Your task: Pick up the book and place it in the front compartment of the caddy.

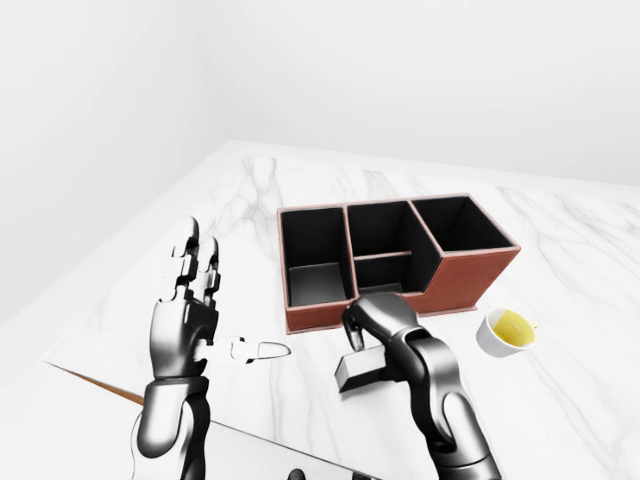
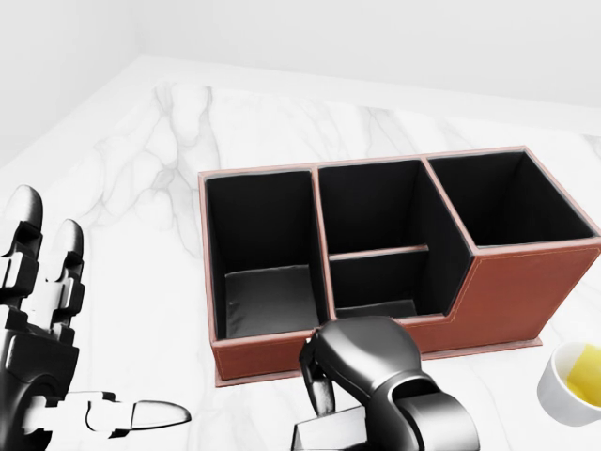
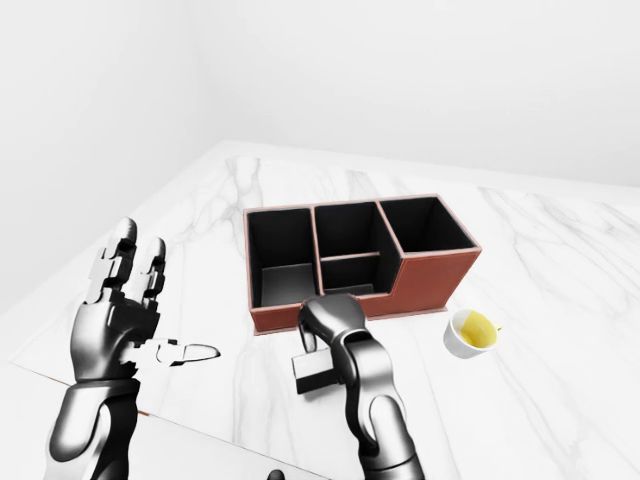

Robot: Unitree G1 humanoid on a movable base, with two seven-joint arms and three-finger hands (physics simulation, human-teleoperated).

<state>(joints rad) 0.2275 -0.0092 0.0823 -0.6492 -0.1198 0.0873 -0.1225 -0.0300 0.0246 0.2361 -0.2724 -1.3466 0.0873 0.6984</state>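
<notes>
The caddy (image 1: pixel 470 285) is a brown box with black insides, split into several compartments, on the white marble table in the middle of the left-eye view. My right hand (image 1: pixel 358 338) is shut on the book (image 1: pixel 360 370), a small white block with dark edges, and holds it just below the caddy's near wall (image 2: pixel 263 362), to the left of its tall end. The book's lower part is cut off in the head view (image 2: pixel 329 434). My left hand (image 1: pixel 195 295) is open and empty, fingers pointing up, to the left of the caddy.
A white cup (image 1: pixel 505 331) with yellow liquid stands to the right of the caddy's tall end. A thin wooden edge (image 1: pixel 95 383) and a grey surface (image 1: pixel 250 450) lie at the bottom left. The marble table (image 1: pixel 250 190) runs on beyond the caddy.
</notes>
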